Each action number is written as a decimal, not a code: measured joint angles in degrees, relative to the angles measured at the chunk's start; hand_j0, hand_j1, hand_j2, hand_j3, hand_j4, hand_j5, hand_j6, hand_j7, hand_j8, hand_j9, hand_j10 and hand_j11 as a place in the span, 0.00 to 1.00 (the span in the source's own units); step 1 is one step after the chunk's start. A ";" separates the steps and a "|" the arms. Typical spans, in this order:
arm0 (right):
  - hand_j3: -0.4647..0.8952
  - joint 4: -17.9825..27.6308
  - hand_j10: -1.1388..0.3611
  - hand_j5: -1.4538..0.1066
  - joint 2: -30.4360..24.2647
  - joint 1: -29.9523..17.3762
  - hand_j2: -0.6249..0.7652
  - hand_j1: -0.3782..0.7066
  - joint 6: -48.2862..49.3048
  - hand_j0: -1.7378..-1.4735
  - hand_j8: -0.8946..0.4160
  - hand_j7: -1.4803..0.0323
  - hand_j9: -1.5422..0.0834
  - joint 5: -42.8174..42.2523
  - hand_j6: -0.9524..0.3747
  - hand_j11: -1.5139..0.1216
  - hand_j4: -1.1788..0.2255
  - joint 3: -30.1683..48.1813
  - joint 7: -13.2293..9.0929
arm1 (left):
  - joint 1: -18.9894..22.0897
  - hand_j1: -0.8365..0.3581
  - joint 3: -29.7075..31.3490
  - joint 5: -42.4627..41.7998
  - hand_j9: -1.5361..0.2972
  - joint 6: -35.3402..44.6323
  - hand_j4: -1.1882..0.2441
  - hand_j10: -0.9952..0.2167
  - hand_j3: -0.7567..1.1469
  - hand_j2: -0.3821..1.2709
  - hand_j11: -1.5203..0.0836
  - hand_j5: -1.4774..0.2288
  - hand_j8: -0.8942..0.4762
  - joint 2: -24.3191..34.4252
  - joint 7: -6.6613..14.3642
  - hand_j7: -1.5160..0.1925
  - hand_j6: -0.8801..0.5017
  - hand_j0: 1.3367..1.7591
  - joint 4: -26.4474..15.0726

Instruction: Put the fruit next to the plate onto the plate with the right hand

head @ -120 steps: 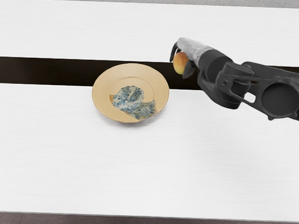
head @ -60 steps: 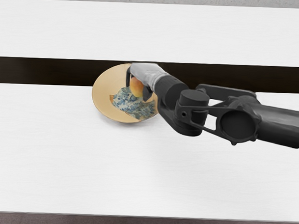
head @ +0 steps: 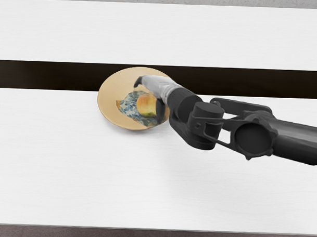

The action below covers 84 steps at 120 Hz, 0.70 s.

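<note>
Your fruit (head: 147, 104), a round orange-yellow one, lies on the plate (head: 110, 96). It sits on the blue-patterned centre, a little right of the plate's middle.

The right hand (head: 155, 89) hangs over the plate's far-right part, just above and to the right of the fruit, close enough that it overlaps the fruit's upper right edge. From this angle you cannot tell whether the hand grips the fruit or is loose of it, because its pale back hides the contact.

The dark wrist (head: 200, 124) lies across the plate's right rim and hides that stretch from you. Beyond it the right arm (head: 254, 138) runs off to the right of the plate, low over the table (head: 94, 173), and leaves at the picture's right edge.

The plate is a shallow golden dish. Its left rim, near rim and far-left rim are in plain sight, and the left half of the blue pattern shows too.

A dark band (head: 45, 75) crosses the white table from side to side behind the plate, and the plate's far rim overlaps it. White table surface lies in front of the plate and to its left.
</note>
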 joint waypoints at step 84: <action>0.34 7.10 0.75 0.92 -43.91 -14.79 0.45 0.03 43.48 0.30 0.68 0.97 0.94 54.25 0.71 0.92 0.83 35.48 0.00 | -0.25 0.99 0.01 0.00 0.84 -0.01 0.83 0.82 0.40 0.23 0.95 0.87 0.65 0.00 0.01 0.89 0.64 0.76 -0.27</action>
